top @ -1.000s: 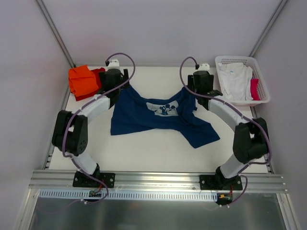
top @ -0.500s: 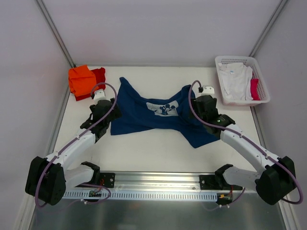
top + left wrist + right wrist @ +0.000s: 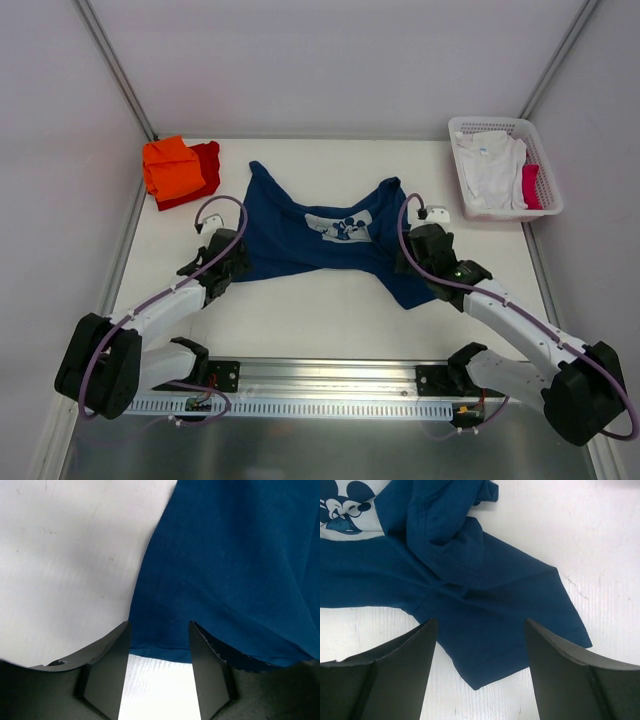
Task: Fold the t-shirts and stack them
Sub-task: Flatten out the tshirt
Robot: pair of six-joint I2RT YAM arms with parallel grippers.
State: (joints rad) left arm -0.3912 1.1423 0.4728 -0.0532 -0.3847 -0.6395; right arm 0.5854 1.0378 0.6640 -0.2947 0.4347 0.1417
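Navy t-shirt [image 3: 300,240] lies spread but rumpled, print side up, at the middle of the table [image 3: 320,320], with its pale cartoon-mouse print [image 3: 340,227] facing the camera. The left gripper [image 3: 236,262] is at the shirt's near-left corner. In the left wrist view the hem and side edge of the shirt [image 3: 235,565] meet just at the tips of the left gripper [image 3: 160,630]. The right gripper [image 3: 405,258] hangs over the shirt's right side. Its own camera shows a bunched fold and the flat near-right lobe of the shirt [image 3: 485,605] between and beyond the tips of the right gripper [image 3: 480,622].

A second ago both arms reached to the shirt's far edge, one at each far corner. They have since drawn back to the near side, and the left jaws have narrowed. The shirt has barely shifted.

The left jaws stand partly apart, with bare table showing between them and the hem at their tips; no cloth is pinched. The right jaws are spread wide and hold nothing.

An orange tee [image 3: 170,165] lies on a red tee [image 3: 207,168] at the far left. The basket [image 3: 500,122] at the far right holds a white tee [image 3: 490,170].
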